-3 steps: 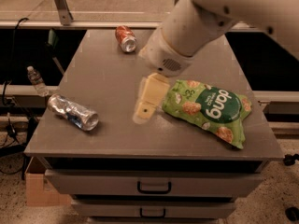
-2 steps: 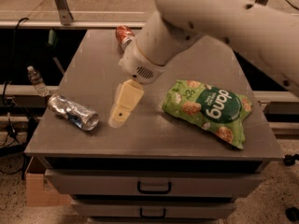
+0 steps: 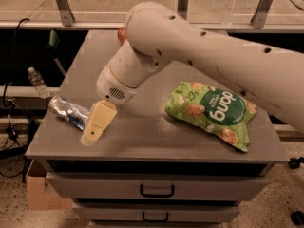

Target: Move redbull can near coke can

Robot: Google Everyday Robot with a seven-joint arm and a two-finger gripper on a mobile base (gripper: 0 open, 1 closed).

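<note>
coke can (image 3: 122, 34): mostly behind arm (image 3: 199, 51) | gripper (image 3: 91, 136) at front-left: hides redbull can (image 3: 65, 110) end

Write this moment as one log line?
gripper: low beside redbull can | redbull can: lying on its side | coke can: far side, mostly behind arm

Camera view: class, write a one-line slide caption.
The pincer beside the redbull can lying near the table's front corner.

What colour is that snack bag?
The bag is bright green with white lettering, in the camera view. The gripper hangs beside the silver can.
</note>
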